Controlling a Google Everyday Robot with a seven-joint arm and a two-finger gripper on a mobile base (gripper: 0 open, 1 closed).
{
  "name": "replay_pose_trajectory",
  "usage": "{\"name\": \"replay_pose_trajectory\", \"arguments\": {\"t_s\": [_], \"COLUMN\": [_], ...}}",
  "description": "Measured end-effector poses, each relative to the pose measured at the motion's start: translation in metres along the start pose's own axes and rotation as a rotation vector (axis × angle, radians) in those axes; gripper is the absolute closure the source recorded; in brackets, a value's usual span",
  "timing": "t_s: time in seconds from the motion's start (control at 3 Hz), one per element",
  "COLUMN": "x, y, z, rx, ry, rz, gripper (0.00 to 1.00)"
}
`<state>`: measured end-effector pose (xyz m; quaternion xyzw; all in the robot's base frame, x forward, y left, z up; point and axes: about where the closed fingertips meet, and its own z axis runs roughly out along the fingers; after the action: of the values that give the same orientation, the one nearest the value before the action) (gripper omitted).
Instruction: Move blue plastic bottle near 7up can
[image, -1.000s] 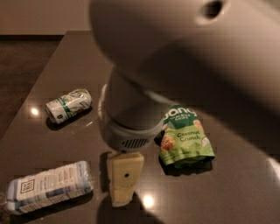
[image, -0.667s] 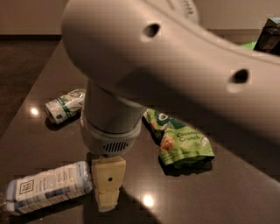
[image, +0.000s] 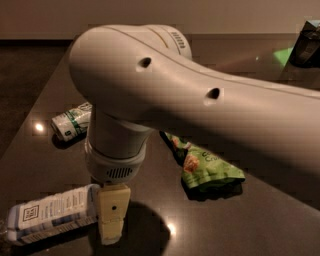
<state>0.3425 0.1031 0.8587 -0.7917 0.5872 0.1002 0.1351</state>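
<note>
Camera view is showing the blue plastic bottle (image: 52, 214) lying on its side at the near left of the dark table (image: 260, 220). Its right end is sitting just beside the gripper (image: 113, 220), which is hanging at the bottle's level; whether it is released or clenched cannot be told. The bottle's label is bearing a square mark, its print unreadable. Farther back, a green snack bag (image: 207, 167) is lying right of the arm (image: 200, 110). The 7up can (image: 72, 121) is lying on its side, well apart.

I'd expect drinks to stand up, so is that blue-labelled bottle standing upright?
No, the blue plastic bottle lies on its side on the dark table, with the gripper low beside one end of it.
</note>
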Motion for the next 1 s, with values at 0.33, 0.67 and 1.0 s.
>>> {"name": "replay_pose_trajectory", "arguments": {"t_s": [0.33, 0.67, 1.0], "x": [-0.008, -0.015, -0.02], "y": [0.005, 0.006, 0.002], "z": [0.014, 0.02, 0.02], "rx": [-0.005, -0.006, -0.019], "ry": [-0.003, -0.008, -0.023], "rz": [0.001, 0.005, 0.027], "gripper": [0.0, 0.0, 0.16]}}
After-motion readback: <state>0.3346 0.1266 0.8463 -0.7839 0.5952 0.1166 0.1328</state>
